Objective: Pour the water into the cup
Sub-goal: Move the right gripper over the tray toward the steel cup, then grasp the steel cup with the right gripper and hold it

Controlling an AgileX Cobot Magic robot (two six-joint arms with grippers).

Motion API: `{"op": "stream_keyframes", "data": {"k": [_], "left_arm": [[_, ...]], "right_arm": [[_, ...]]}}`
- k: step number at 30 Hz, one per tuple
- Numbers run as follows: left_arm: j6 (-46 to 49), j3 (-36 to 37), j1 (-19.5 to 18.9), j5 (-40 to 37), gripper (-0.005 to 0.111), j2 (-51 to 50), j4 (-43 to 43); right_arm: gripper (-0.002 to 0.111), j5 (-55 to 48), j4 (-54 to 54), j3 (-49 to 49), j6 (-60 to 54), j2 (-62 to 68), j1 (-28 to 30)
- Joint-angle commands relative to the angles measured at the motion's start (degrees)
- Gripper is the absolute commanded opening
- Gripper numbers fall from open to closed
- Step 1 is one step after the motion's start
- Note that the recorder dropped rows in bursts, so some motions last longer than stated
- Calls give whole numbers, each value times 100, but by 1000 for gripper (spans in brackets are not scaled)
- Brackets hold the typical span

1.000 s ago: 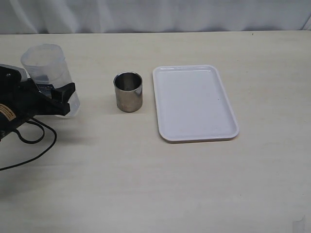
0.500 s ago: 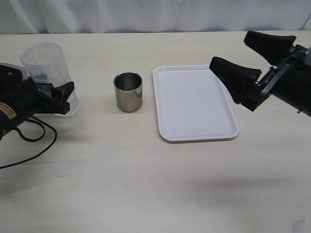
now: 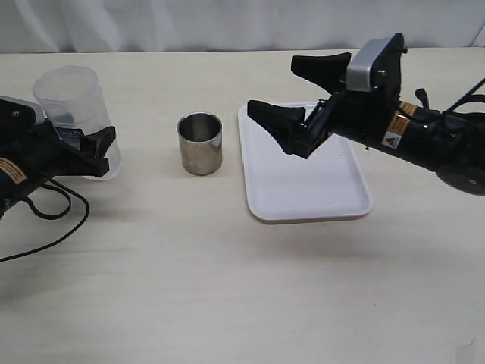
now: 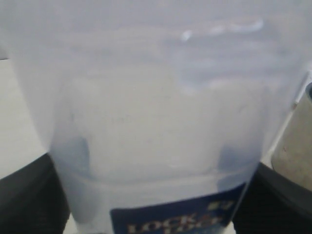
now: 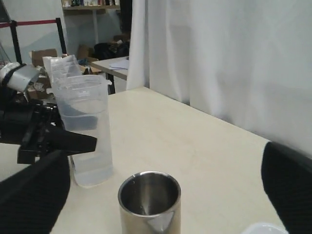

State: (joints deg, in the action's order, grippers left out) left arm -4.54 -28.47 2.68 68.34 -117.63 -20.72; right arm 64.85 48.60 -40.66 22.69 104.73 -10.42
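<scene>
Gripping comes first in this pour, and on one side that step looks done. The left gripper [image 3: 82, 140] has its jaws pressed against the lower body of the tall translucent plastic container with a blue-and-white label [image 3: 72, 102], which stands at 9 o'clock from the short shiny stainless-steel cup [image 3: 200, 144], well apart from it. The clear water [image 5: 92, 165] fills only the container's lower part. The right gripper [image 3: 273, 85] hangs with jaws spread wide and nothing between them, above the 11 o'clock corner of the flat white rectangular plastic tray [image 3: 307, 216]. That tray lies just beside the cup at its 3 o'clock, and the gripper's fingers point toward 9 o'clock, at the cup. Pouring has not begun, and no water can be made out inside the cup. The next move probably calls for the right jaws to straddle and steady the cup. The left arm would then lift the container, carry it toward 3 o'clock and tip its rim slowly over the cup's mouth. Counted on the pale table [image 3: 227, 288]: one container, one cup, one tray, two grippers.
</scene>
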Motion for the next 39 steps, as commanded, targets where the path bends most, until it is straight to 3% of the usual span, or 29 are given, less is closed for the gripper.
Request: {"op": "stream_keyframes", "data": {"k": [1, 6, 17, 34, 39], "left_arm": [[5, -38, 7, 162, 0, 14, 43], [5, -38, 7, 162, 0, 14, 43], [5, -38, 7, 162, 0, 14, 43], [5, -88, 7, 162, 0, 14, 41], [5, -88, 7, 162, 0, 14, 41]], "right_arm": [[110, -686, -459, -356, -175, 261, -277], [110, -834, -787, -725, -175, 706, -368], [110, -742, 739, -1674, -175, 1874, -368], [110, -181, 788, -2741, -175, 3160, -377], [110, -258, 773, -3019, -175, 3343, -696]]}}
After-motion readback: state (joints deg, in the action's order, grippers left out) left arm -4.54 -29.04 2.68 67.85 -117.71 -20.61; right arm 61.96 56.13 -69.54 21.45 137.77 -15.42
